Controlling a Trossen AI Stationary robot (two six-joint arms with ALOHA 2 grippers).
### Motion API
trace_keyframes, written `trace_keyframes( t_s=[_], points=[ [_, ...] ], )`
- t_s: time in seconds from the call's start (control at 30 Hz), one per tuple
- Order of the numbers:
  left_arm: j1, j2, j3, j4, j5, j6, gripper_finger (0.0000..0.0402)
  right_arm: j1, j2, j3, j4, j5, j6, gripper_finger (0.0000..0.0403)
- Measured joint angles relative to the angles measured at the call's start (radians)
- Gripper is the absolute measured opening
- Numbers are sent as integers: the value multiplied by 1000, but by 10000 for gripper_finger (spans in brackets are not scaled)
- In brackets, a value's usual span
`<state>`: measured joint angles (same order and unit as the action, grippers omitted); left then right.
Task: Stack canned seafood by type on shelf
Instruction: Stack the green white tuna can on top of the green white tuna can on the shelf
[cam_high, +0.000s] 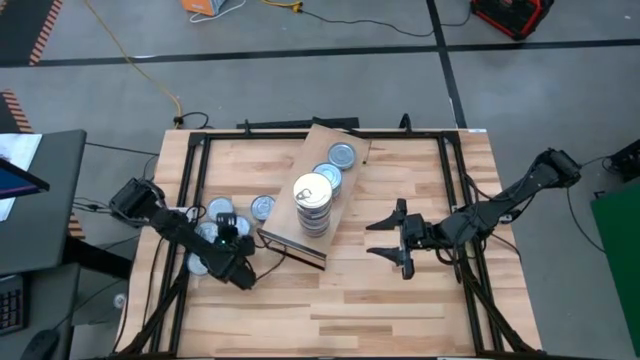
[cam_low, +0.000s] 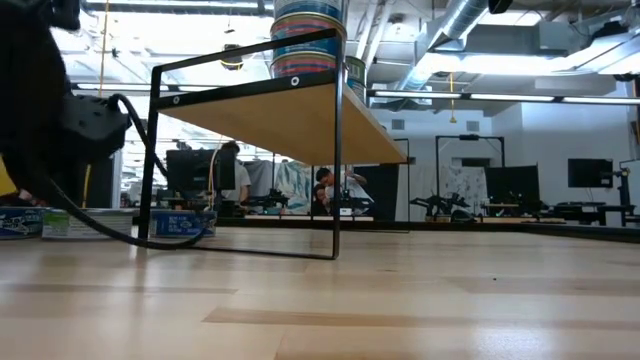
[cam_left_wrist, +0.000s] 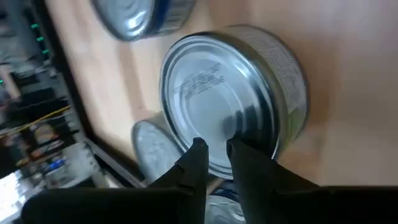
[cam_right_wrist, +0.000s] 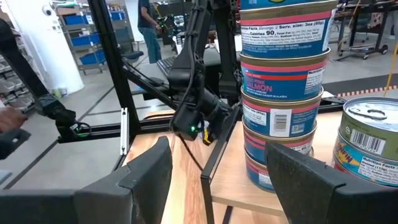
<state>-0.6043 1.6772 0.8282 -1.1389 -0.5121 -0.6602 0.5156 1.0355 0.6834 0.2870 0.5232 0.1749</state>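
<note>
The shelf (cam_high: 322, 140) is a light-wood board raised on a black frame (cam_low: 337, 170) at the table's middle. It bears a tall stack of cans (cam_high: 313, 201), also in the right wrist view (cam_right_wrist: 283, 93), and two silver-topped cans (cam_high: 343, 155) (cam_high: 327, 177), one of them on top of another can. Several loose cans (cam_high: 263, 207) lie on the table left of the shelf. My left gripper (cam_high: 243, 272) is low among them, its fingers (cam_left_wrist: 200, 152) nearly together over a silver-topped can (cam_left_wrist: 230, 99). My right gripper (cam_high: 392, 240) hovers open right of the shelf, facing the stack, with nothing between its fingers. My left gripper (cam_left_wrist: 216, 148) comes slanting down at the silver-topped can, its fingertips in front of the can's flat top near the rim (cam_left_wrist: 214, 171). I cannot tell whether they touch it. Nothing sits between the fingers.
Black frame rails (cam_high: 190, 200) run along the table's left and right sides. A dark cable (cam_low: 120, 225) trails on the table by the loose cans (cam_low: 180, 222). Bare table (cam_high: 380, 310) lies near the front edge. People stand in the room beyond.
</note>
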Motion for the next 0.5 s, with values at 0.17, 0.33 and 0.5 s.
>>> trace_keyframes(
  t_s=[0.17, 0.33, 0.5],
  points=[
    [-59, 0, 75, 50, 27, 17, 59, 0, 0, 0, 0, 0, 0, 282],
    [-111, 0, 130, 165, 50, 146, 57, 0, 0, 0, -1, 0, 0, 282],
    [-141, 0, 135, 335, 34, 279, 57, 2, 0, 0, -1, 0, 1, 282]
  ],
)
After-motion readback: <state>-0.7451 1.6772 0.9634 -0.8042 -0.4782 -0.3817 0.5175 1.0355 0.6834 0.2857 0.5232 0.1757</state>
